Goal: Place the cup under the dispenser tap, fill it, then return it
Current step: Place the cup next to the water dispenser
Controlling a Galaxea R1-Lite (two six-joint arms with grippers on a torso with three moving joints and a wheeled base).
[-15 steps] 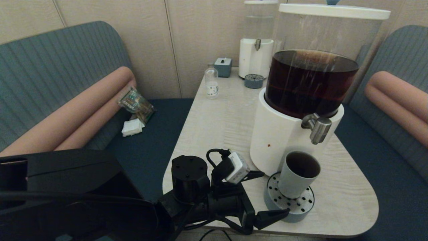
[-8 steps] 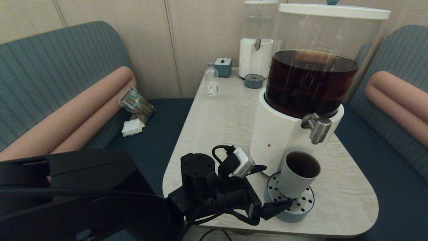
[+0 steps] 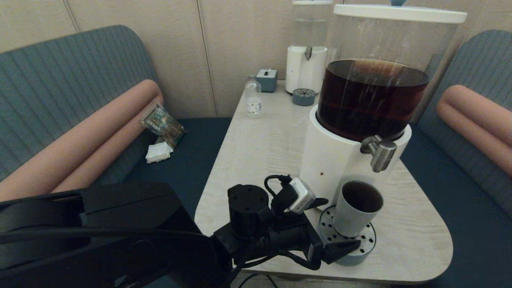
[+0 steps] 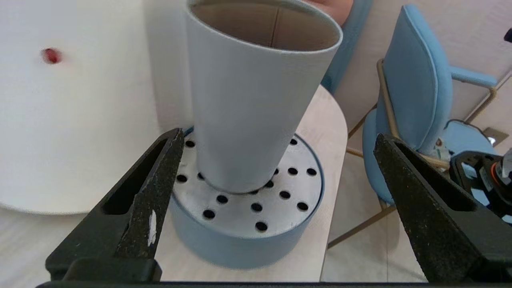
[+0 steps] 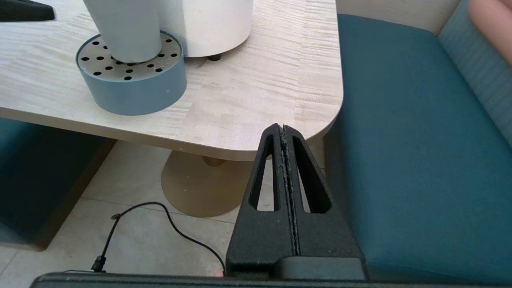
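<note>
The grey-blue cup [image 3: 354, 214] stands upright on the round perforated drip tray [image 3: 362, 244], right below the dispenser tap [image 3: 380, 154] of the big white-based dispenser [image 3: 332, 168] with dark liquid. The cup's inside looks dark. My left gripper [image 3: 343, 223] is open at the tray's near left side. In the left wrist view the cup [image 4: 256, 100] stands between and just ahead of the wide-apart fingers [image 4: 160, 180], touching neither. My right gripper [image 5: 282, 128] is shut and empty, low beside the table's front right corner, out of the head view.
At the table's back stand a narrower dispenser [image 3: 307, 60] with its small tray [image 3: 304, 97], a small clear bottle [image 3: 253, 100] and a grey box [image 3: 267, 80]. The table's front edge [image 3: 320, 278] is close in front of the tray. Padded benches flank the table; a packet [image 3: 162, 124] lies on the left one.
My left gripper has moved forward and to the right, up to the drip tray, so its open fingers are now just short of the cup's base. The cup has not moved.
</note>
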